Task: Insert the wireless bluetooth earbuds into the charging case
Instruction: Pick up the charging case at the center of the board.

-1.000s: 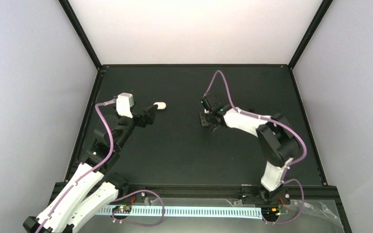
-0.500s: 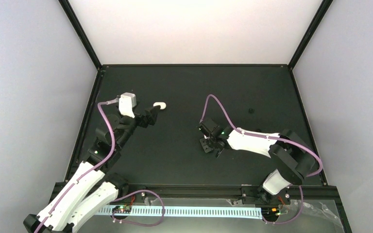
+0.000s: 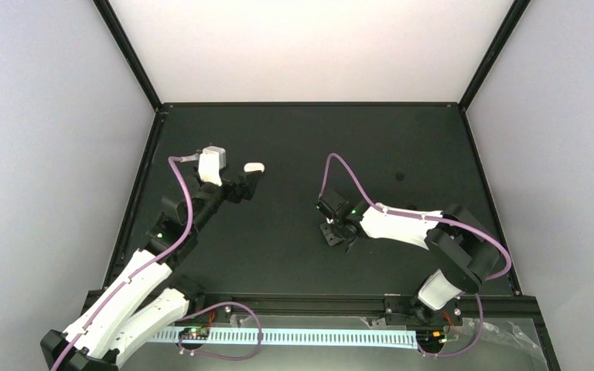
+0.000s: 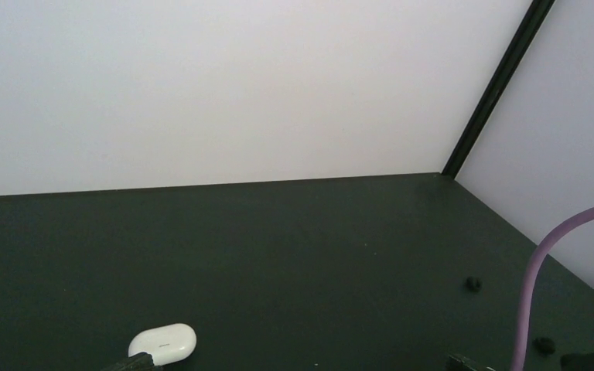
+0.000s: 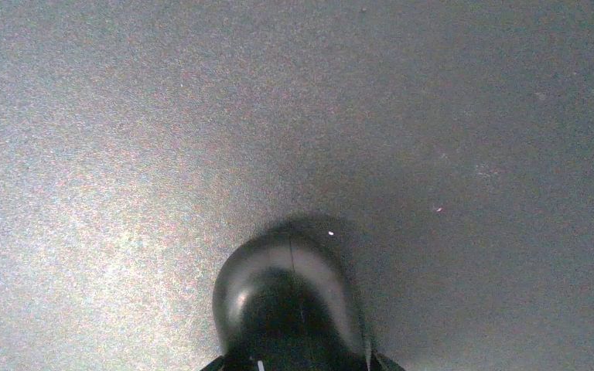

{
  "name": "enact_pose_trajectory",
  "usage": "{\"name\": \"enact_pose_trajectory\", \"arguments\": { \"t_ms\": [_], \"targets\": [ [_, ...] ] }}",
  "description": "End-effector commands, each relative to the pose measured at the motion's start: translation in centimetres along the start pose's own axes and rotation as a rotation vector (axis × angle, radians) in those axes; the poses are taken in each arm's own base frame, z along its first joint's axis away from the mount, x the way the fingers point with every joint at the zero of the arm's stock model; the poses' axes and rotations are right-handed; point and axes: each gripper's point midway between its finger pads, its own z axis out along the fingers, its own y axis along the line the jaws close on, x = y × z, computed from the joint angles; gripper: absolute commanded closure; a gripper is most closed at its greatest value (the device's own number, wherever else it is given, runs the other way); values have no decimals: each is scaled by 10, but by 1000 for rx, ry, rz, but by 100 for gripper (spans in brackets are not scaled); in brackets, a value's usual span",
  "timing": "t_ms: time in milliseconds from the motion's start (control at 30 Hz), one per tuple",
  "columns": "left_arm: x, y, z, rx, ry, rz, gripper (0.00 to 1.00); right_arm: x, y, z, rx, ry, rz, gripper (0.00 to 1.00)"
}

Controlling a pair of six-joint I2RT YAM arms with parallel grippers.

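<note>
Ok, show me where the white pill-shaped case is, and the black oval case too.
white pill-shaped case (image 4: pixel 162 342): left wrist view, on the middle of its top shell.
black oval case (image 5: pixel 290 297): right wrist view, on its glossy upper surface beside the centre seam.

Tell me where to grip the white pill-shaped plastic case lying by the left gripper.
Take the white pill-shaped plastic case across its narrow middle, pinching its two long sides, coming down from above: it lies flat on the black table, and its rounded ends would likely slip.
</note>
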Motion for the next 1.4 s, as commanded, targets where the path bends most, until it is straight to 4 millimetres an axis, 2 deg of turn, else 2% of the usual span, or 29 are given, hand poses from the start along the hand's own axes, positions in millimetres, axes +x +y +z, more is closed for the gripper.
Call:
{"name": "enact_pose_trajectory", "arguments": {
  "t_ms": [0, 167, 333, 433, 600, 733, 867, 1033, 1167, 1367],
  "targets": [
    [-7, -7, -1, 28, -12, -12, 1, 9, -4, 3, 21, 37, -20, 55],
    [-5, -9, 0, 39, -5, -16, 1, 5, -4, 1, 22, 5, -20, 65],
    [-2, -13, 2, 67, 0, -40, 1, -19, -4, -30, 1, -145, -35, 67],
    [-3, -23, 2, 120, -3, -64, 1, -37, -1, -63, -18, -274, -73, 67],
    [-6, -38, -2, 212, -17, -103, 1, -65, 10, -140, -45, -521, -157, 67],
    [-9, -67, -10, 380, -26, -88, 1, -75, 28, -202, -48, -703, -305, 67],
    [-11, -92, -18, 522, -19, -61, 2, -79, 31, -242, 1, -804, -401, 67],
    [-8, -120, -33, 678, -9, -18, 2, -85, 34, -270, 43, -885, -457, 67],
    [-2, -136, -41, 761, 5, 14, 3, -88, 50, -275, 78, -899, -530, 67],
    [10, -147, -36, 795, 88, 31, 10, -90, 79, -276, 129, -919, -616, 67]
  ]
}}
